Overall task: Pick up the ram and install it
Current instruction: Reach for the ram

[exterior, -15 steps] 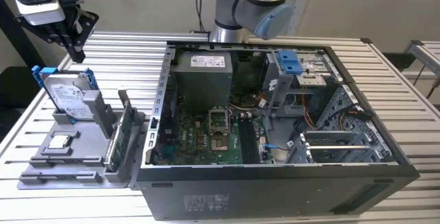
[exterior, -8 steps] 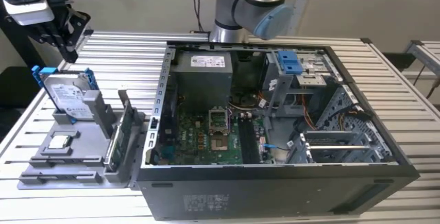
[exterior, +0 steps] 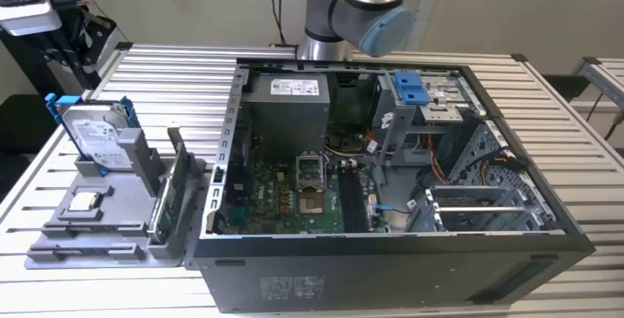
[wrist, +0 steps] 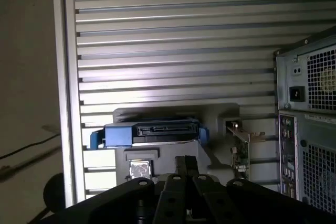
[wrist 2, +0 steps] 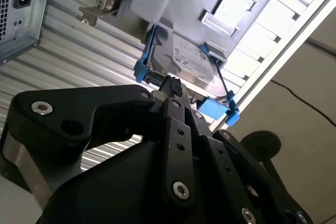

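Note:
The ram is hidden or out of view. My gripper (wrist: 186,162) hangs high over the slatted table, above a grey parts fixture (exterior: 98,223) at the exterior view's left. Its black fingertips (wrist 2: 172,85) are pressed together with nothing between them. Just past the fingertips in both wrist views is a silver hard drive in a blue bracket (wrist: 152,129), standing upright in the fixture (wrist 2: 194,61). The open computer case (exterior: 390,267) lies beside the fixture. Its motherboard's long dark slots (exterior: 348,197) face up.
A green circuit board with a metal bracket (wrist: 242,153) stands on edge at the fixture's case side (exterior: 164,212). A small square chip (exterior: 85,201) lies flat on the fixture. The arm's base (exterior: 356,11) stands behind the case. The table edge (wrist: 65,103) runs past the fixture.

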{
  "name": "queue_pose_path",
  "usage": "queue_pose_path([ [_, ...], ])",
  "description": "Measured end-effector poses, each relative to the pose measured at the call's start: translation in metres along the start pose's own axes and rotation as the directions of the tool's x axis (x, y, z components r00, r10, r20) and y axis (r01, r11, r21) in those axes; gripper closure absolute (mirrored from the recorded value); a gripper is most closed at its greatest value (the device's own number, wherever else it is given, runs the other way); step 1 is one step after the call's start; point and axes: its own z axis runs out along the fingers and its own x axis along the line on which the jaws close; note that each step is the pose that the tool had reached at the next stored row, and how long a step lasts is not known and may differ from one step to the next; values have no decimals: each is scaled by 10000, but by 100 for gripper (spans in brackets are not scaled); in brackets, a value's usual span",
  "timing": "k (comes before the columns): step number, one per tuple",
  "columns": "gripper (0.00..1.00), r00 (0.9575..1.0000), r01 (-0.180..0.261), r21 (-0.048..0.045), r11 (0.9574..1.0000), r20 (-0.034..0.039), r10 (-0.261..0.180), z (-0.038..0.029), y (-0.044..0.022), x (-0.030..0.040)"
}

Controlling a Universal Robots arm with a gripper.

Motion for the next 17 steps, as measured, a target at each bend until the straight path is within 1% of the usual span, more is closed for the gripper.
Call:
queue_pose_path([
  [6,89,10000,0,0,10000,0,0,0,-7,97],
  [13,89,10000,0,0,10000,0,0,0,-13,191],
  [15,89,10000,0,1,10000,-1,0,-1,-14,209],
  [17,89,10000,2,0,10000,0,-2,-1,-15,211],
])
